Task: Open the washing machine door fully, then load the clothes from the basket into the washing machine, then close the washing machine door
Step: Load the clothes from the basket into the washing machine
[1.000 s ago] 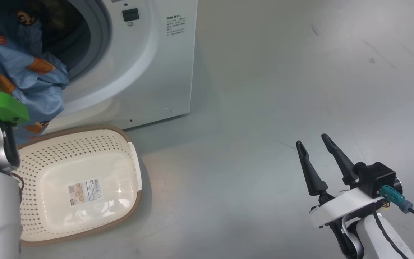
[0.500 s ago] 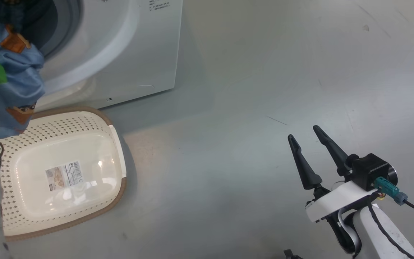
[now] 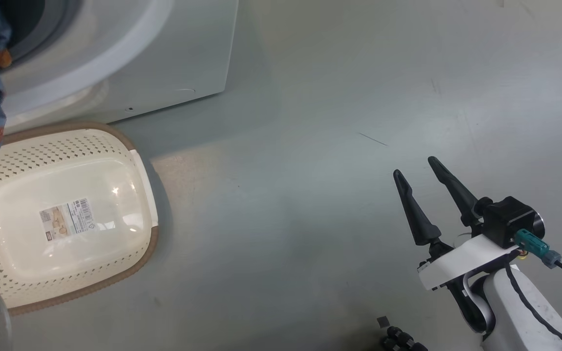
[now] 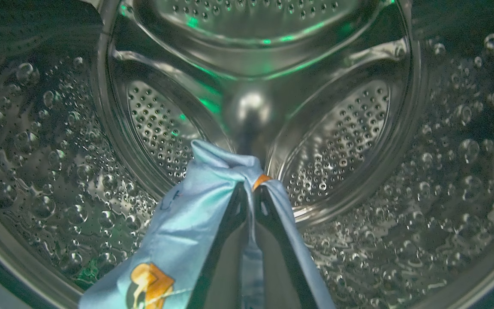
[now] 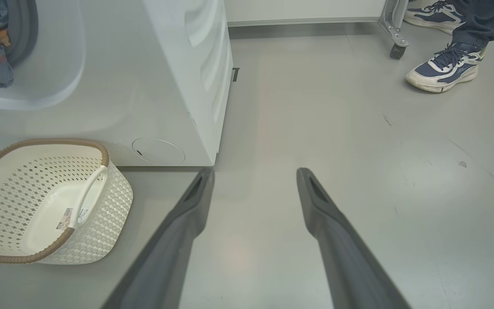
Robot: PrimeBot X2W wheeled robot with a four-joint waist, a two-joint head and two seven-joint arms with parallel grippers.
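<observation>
Left hand (image 4: 250, 191) is reaching deep into the perforated steel drum (image 4: 345, 128) of the washing machine (image 3: 164, 63); its two dark fingers (image 4: 223, 262) are pressing together, clenched on a fold of the clothes (image 4: 182, 227); light-blue fabric is bunching over the fingertips and draping down both sides of them; an orange bear print (image 4: 150, 283) is showing on the lower left of the cloth; green light is glinting off the drum's back wall.

In the head view the rest of the clothes is hanging at the far left edge, over the lower lip of the machine's round opening and above the far left corner of the basket (image 3: 130, 265); whether cloth is touching the basket cannot be told.

The basket is sitting upright on the grey floor (image 3: 310, 219), just in front of the washing machine; its bottom is showing a label sticker (image 3: 65, 219).

Right hand (image 3: 414, 166) is hovering high above the floor, well to the right of basket and machine; its fingers are standing wide apart, released, grasping nothing.

In the right wrist view a person's sneakers (image 5: 442, 73) are standing at the upper right, near a caster wheel (image 5: 397, 50).
</observation>
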